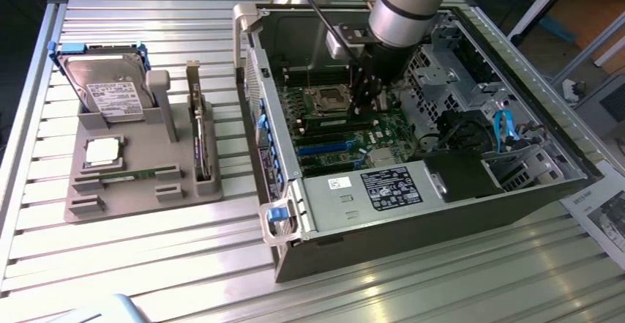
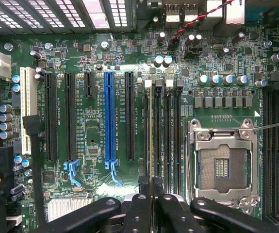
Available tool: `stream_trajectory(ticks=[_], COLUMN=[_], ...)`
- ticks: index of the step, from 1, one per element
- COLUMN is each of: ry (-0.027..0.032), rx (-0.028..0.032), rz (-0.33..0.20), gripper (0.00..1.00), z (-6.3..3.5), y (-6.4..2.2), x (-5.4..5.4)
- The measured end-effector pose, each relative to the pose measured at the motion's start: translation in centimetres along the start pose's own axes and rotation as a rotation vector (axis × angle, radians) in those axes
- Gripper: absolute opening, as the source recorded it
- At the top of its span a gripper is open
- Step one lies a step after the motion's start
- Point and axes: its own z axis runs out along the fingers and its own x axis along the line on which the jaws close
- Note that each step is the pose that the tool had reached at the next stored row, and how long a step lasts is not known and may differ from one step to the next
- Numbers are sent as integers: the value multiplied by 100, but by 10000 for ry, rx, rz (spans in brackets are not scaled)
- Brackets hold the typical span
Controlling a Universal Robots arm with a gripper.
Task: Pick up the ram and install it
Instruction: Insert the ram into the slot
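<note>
My gripper (image 2: 151, 187) is down inside the open computer case (image 1: 293, 213), over the green motherboard (image 2: 95, 58). It is shut on the ram (image 2: 151, 136), a thin green board seen edge-on between the two black fingers (image 2: 138, 204). The ram's edge runs along the row of black memory slots (image 2: 173, 136), beside the empty processor socket (image 2: 221, 165). I cannot tell whether it sits in a slot or hangs just above. In the exterior view the gripper (image 1: 367, 97) points down at the board next to the socket (image 1: 327, 99), with the arm (image 1: 410, 8) above it.
Beside the case at the exterior view's left, a grey tray (image 1: 146, 195) carries a hard drive (image 1: 110, 88), a square silver processor (image 1: 102, 151) and a dark card on edge (image 1: 198, 140). Case walls, a drive cage (image 1: 440, 74), blue cables (image 1: 503, 129) and a power supply (image 1: 391, 187) ring the board.
</note>
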Motion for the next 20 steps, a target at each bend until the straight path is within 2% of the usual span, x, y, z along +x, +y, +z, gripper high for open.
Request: stream_trajectory(ticks=[20], ry=[7], rx=[0], rz=[-82], gripper=[12], z=[40], y=[-1], x=[-9])
